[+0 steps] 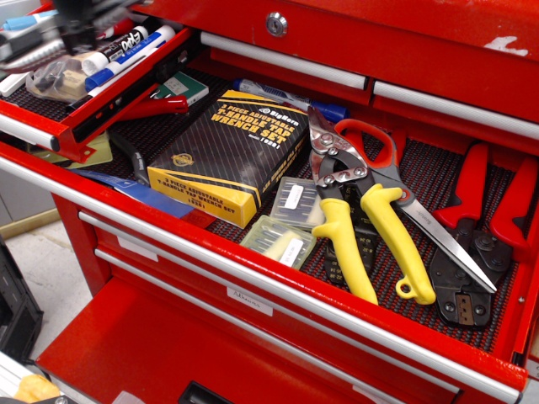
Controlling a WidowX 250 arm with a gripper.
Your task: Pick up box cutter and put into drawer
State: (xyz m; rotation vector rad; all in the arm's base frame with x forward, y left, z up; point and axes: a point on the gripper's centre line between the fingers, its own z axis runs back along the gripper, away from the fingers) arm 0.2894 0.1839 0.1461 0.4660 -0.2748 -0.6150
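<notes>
The box cutter (29, 55) shows as a blurred silver bar low over the left part of the narrow shallow drawer (109, 97), at the top left. It lies across the marker pens (126, 46) and a clear plastic bag (59, 77). My gripper (74, 29) is a dark blurred shape at the top-left edge, right above the cutter's right end. It seems shut on the cutter, but the blur hides the fingers.
Below it, the wider red drawer (253, 282) holds a black-and-yellow wrench set box (232, 151), yellow-handled snips (370, 236), red-handled scissors (379, 151), red crimpers (480, 236) and small clear cases (282, 236). Closed red drawers stand behind.
</notes>
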